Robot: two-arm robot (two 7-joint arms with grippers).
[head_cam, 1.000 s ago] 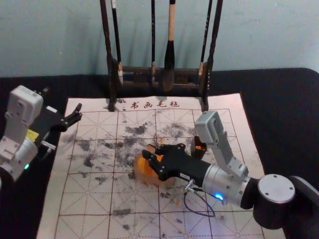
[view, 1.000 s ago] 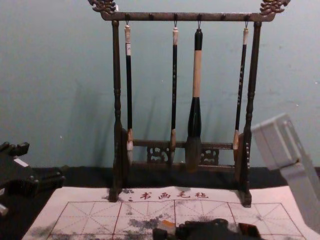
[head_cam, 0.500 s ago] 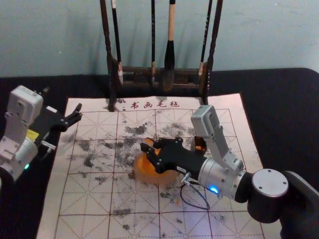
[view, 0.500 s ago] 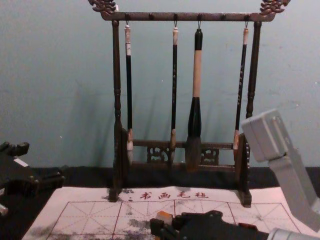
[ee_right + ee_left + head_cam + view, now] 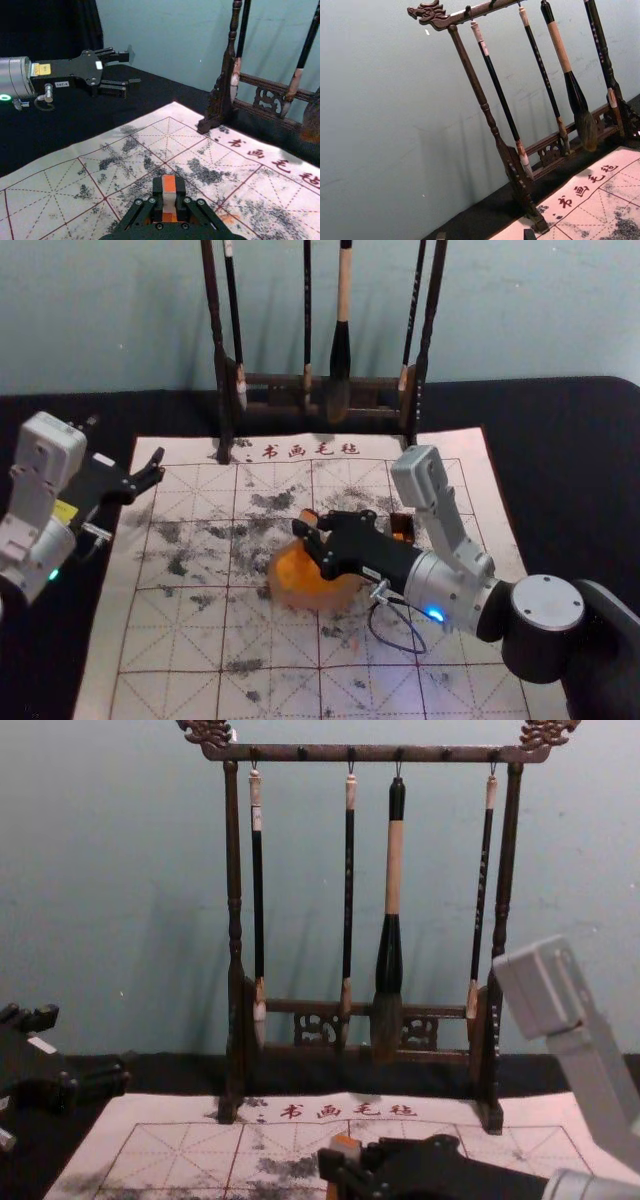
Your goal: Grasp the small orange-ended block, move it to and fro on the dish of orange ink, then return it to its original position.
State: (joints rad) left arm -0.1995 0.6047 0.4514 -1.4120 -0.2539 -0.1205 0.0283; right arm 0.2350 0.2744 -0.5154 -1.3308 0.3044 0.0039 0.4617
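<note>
Grips the small block upright in the right end effector, pinched between both fingertips, with orange on top and a pale middle. Reaches in from the right in the head view, slanting forward and leftward above the mat. Holds the block at the far side of the dish, near the rim, with part of the dish hidden beneath the fingers. Cannot tell touching from hovering at the block's lower end, nor over the rim from just beyond it. Shows bright orange ink inside the dish.

Sits idle with the left end effector at the left edge of the head view, near the mat's far left corner, spread wide and gripping nothing, well apart from the dish.

Has a small dark box with orange inside on the mat, to the right of the dish and a little farther back. Shows dark smudges, red grid lines and red lettering on the mat, spread over the black bench. Stands a dark wooden rack at the mat's far edge, hung with four brushes, before a pale blue-green wall.
</note>
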